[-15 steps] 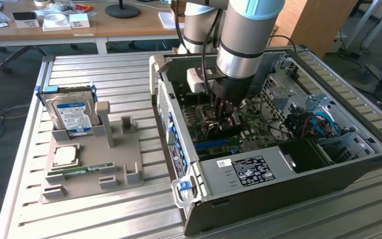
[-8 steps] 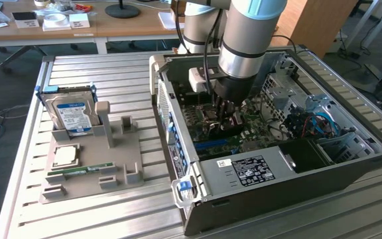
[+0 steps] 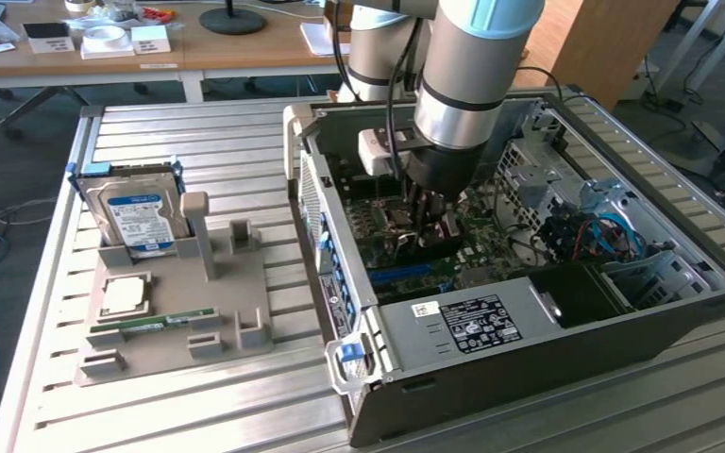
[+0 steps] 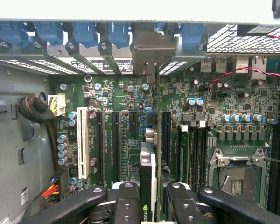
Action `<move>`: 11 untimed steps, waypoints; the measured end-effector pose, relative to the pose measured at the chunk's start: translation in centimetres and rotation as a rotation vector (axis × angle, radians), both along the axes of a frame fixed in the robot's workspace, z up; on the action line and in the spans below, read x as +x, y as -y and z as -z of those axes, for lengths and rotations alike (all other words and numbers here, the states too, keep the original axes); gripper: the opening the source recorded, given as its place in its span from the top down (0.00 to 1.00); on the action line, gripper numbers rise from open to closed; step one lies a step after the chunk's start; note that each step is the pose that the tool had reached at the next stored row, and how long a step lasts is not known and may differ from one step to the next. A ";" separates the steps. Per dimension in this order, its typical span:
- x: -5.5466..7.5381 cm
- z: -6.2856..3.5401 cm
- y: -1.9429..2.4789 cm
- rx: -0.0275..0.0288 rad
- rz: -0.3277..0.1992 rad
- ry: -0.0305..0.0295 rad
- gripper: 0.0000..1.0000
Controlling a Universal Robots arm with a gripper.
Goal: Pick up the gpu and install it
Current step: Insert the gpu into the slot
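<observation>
The gripper (image 4: 151, 201) is clamping the gpu (image 4: 148, 163) edge-on (jaws closed on it) over the motherboard (image 4: 126, 93) slots inside the case (image 3: 527, 349)

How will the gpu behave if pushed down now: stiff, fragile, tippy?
Probably stiff: the gpu is a thin flat board, edge-on in the gripper. So slim, it may tilt sideways. Likely fragile near the motherboard, dense with small parts.

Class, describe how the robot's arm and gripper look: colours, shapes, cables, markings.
The arm is a silver-grey cylinder with a pale blue band above and a black wrist. A white box sits beside the wrist; a black cable runs along it. The gripper is black, its linked fingers studded with round pins.
</observation>
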State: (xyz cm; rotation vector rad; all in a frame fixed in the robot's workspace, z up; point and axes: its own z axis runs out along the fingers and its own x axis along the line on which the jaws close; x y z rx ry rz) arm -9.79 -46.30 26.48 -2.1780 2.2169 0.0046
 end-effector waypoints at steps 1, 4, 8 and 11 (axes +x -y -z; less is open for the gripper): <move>0.0 0.00 0.00 0.0000 0.000 0.0000 0.73; 0.0 0.12 0.00 0.0004 0.000 0.0002 0.73; 0.0 0.31 0.00 0.0001 0.000 0.0001 0.73; 0.0 0.46 0.00 0.0001 0.000 0.0001 0.73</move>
